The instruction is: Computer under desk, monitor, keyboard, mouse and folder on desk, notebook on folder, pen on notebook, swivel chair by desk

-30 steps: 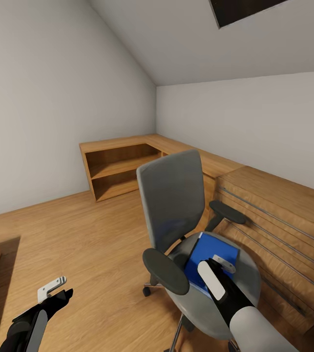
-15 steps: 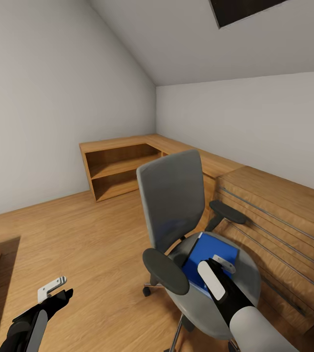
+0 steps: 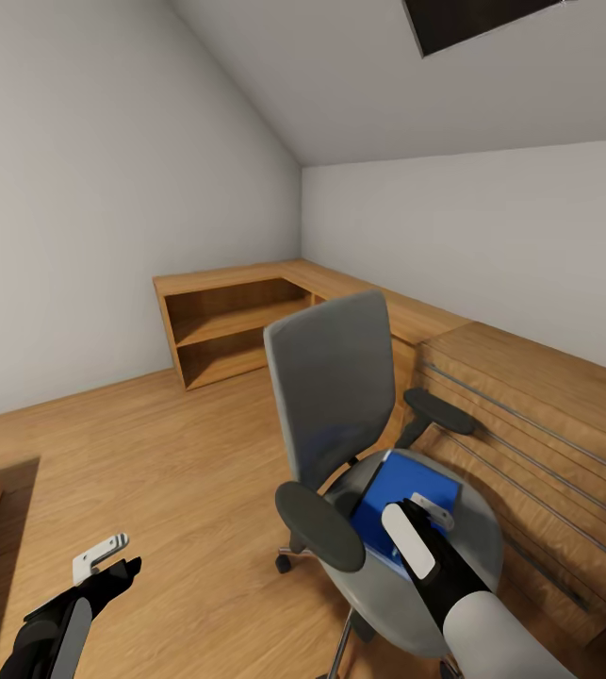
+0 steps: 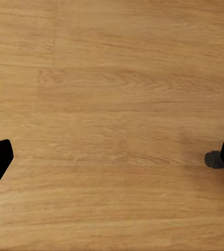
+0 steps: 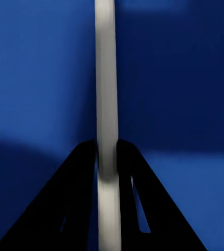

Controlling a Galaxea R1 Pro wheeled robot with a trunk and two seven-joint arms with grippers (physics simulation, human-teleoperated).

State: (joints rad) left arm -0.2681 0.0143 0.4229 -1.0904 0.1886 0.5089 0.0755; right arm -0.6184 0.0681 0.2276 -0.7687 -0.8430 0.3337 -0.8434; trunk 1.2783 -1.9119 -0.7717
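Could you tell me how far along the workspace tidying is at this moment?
Nothing looks finished yet. In hand: the right end effector is closed on a pale edge of the blue folder, which rests on the swivel chair seat. The left end effector hangs open above the wooden floor. Left: carrying the folder to the desk, then every other placement.

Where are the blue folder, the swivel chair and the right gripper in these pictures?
folder (image 3: 404, 483): head view, bare blue cover.
swivel chair (image 3: 335, 377): head view, grey backrest.
right gripper (image 5: 107, 157): right wrist view, fingertips shut on the folder's pale edge.
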